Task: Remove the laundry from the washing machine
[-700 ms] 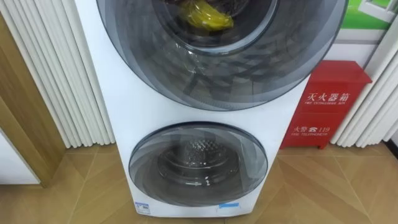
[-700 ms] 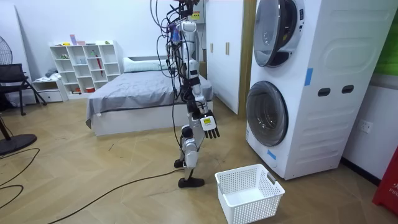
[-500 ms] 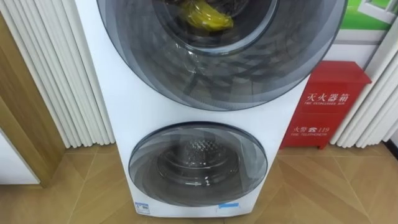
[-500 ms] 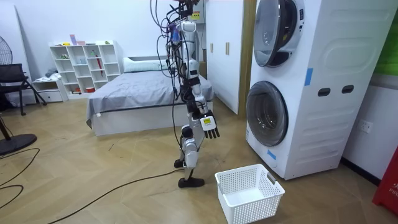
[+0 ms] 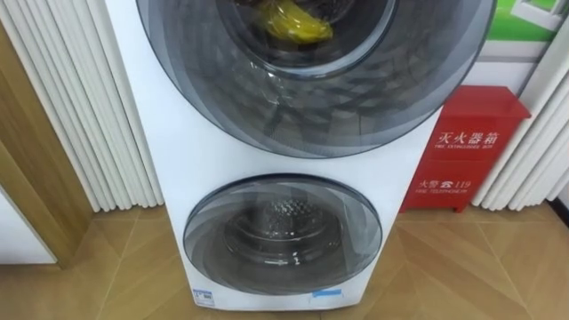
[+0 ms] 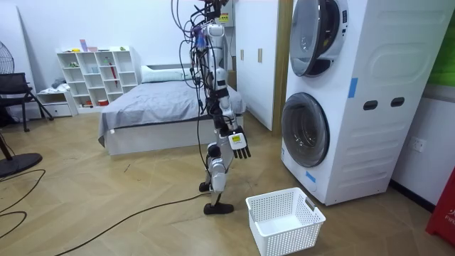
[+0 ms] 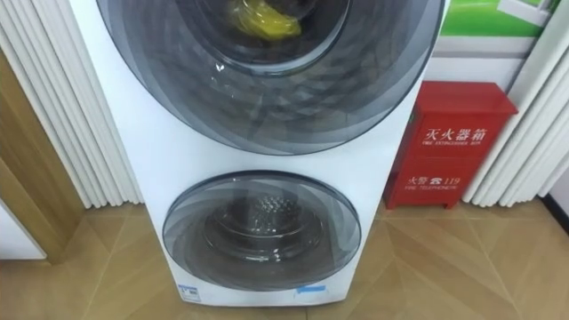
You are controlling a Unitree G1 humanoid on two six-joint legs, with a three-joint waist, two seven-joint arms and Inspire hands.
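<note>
nothing moved: yellow clothes point(image 5: 289, 22) sit behind upper door point(image 5: 373, 98), well apart from relaxed right hand point(image 6: 240, 142).

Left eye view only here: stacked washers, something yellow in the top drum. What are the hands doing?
Observer: In the room view the right hand hangs at the robot's side, fingers straight, holding nothing.
Operator: Anywhere to drop clothes?
Observer: A white basket sits on the floor by the base of the washer, just ahead of the robot's feet. It looks empty.
Operator: Is it at the door?
Observer: No. It stands upright facing the washer, apart from it, touching nothing.
</note>
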